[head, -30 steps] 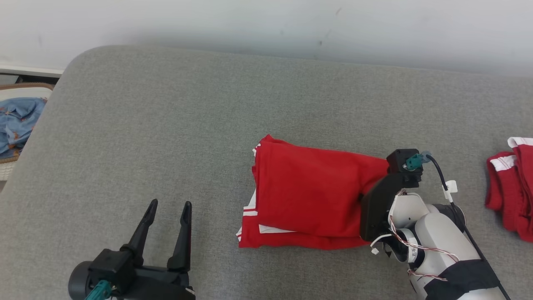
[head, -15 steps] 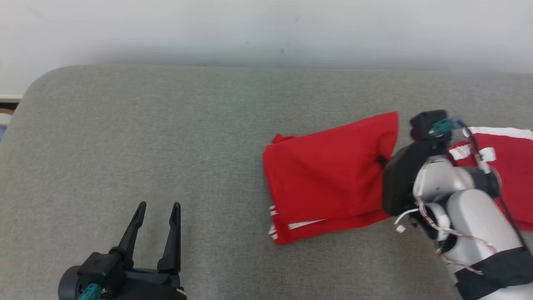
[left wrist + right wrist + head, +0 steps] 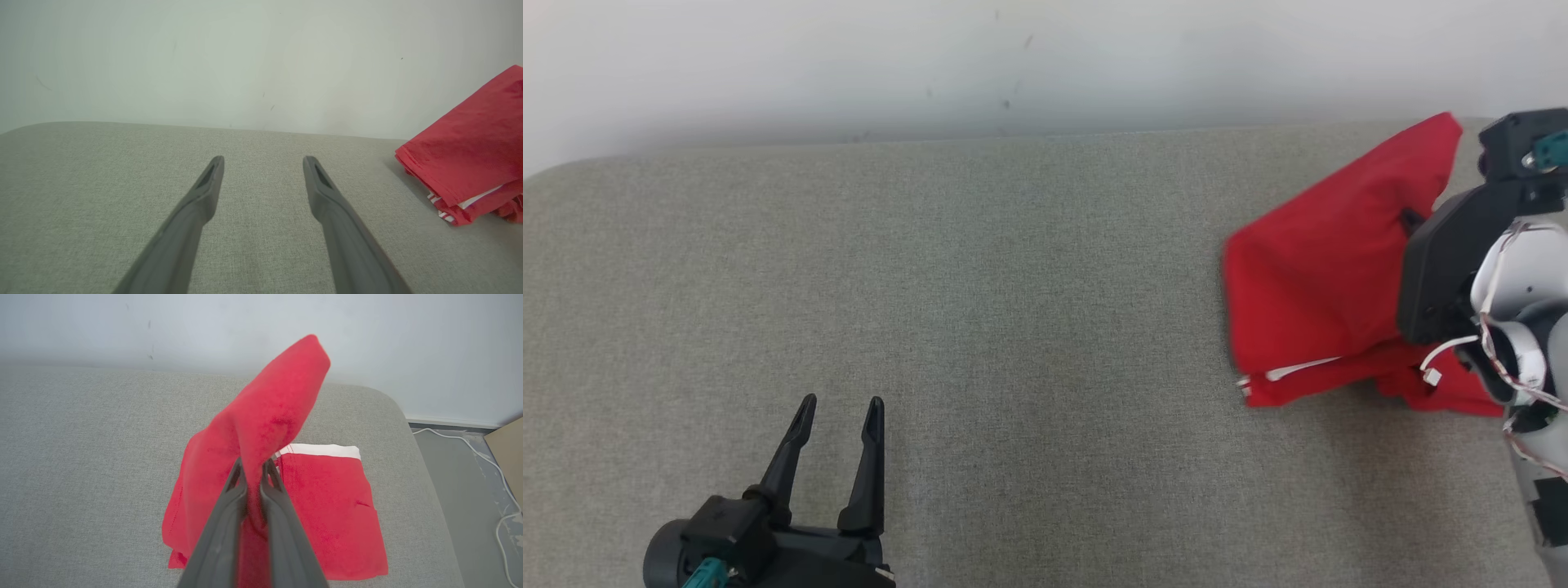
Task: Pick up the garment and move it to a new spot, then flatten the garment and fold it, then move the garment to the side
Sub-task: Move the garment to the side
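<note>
Where the right pincer (image 3: 253, 464) meets the red folded garment (image 3: 269, 404), its two dark fingers are nearly shut, pinching a thick fold of cloth between them. In the head view the fingers are buried in the fabric and the black wrist housing covers the grip. The garment (image 3: 1315, 286) sits at the far right of the grey worktop (image 3: 1013, 286), near the back edge. Its gripped corner is raised toward the wall (image 3: 1013, 57) and its folded end slopes down, with white trim showing between the layers at the lower edge. Whether that lower end touches the worktop is hard to make out. The right forearm (image 3: 1531, 327) with its loose wires is cut off by the frame.

Behind and beneath the held cloth, the right wrist view shows a second red garment (image 3: 331, 510) lying flat, with a white band (image 3: 318, 450) along its far edge. The held garment hides its left part, so where one ends and the other begins is unclear.

The left pincer (image 3: 840, 402) hovers low at the near left with its fingers spread wide and nothing between them (image 3: 263, 160). The garment (image 3: 470, 143) is well off to its right and cropped by the frame edge.

Beyond the worktop's rounded corner, a white cable (image 3: 500, 486) trails across the floor (image 3: 449, 465) beside a brown board (image 3: 508, 445).
</note>
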You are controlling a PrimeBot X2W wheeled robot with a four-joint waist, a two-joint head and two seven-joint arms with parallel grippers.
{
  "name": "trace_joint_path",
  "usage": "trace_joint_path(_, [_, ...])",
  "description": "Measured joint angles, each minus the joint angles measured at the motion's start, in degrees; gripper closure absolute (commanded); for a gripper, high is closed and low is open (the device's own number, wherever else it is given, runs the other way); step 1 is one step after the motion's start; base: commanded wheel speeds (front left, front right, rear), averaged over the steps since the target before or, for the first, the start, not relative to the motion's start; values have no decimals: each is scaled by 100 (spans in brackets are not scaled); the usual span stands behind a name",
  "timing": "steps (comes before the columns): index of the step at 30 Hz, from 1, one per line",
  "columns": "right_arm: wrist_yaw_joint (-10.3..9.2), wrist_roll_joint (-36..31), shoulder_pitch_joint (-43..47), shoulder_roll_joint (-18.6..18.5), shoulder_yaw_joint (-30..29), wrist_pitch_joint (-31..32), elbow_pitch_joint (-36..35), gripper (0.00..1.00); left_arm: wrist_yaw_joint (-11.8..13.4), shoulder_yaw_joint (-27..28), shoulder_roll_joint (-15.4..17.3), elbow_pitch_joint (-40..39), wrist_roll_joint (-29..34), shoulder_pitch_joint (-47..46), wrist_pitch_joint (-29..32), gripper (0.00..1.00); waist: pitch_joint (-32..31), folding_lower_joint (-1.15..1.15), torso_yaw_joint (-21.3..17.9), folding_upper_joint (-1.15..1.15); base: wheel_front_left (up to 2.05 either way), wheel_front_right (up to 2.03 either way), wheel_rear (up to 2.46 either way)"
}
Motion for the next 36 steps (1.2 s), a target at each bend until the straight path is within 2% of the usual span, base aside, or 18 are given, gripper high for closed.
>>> trace_joint_path(13, [0, -226, -199, -388, -169, 691, -442, 100, -21, -32, 12, 41, 0, -38, 0, 0, 6, 0, 2, 0, 0, 0, 0])
trace_joint_path(22, [0, -265, -182, -606, -403, 971, -512, 100, -21, 7, 174, -27, 36, -16, 12, 0, 25, 0, -54, 0, 0, 0, 0])
trace_joint_path(29, [0, -471, -199, -932, -721, 917, 60, 100, -25, 0, 324, -216, 114, 37, 111, 0, 163, 0, -109, 0, 0, 0, 0])
trace_joint_path(36, [0, -678, -190, -892, -870, 653, 420, 100, -74, -119, 348, -401, 227, -9, 236, 0, 437, 0, -110, 0, 0, 0, 0])
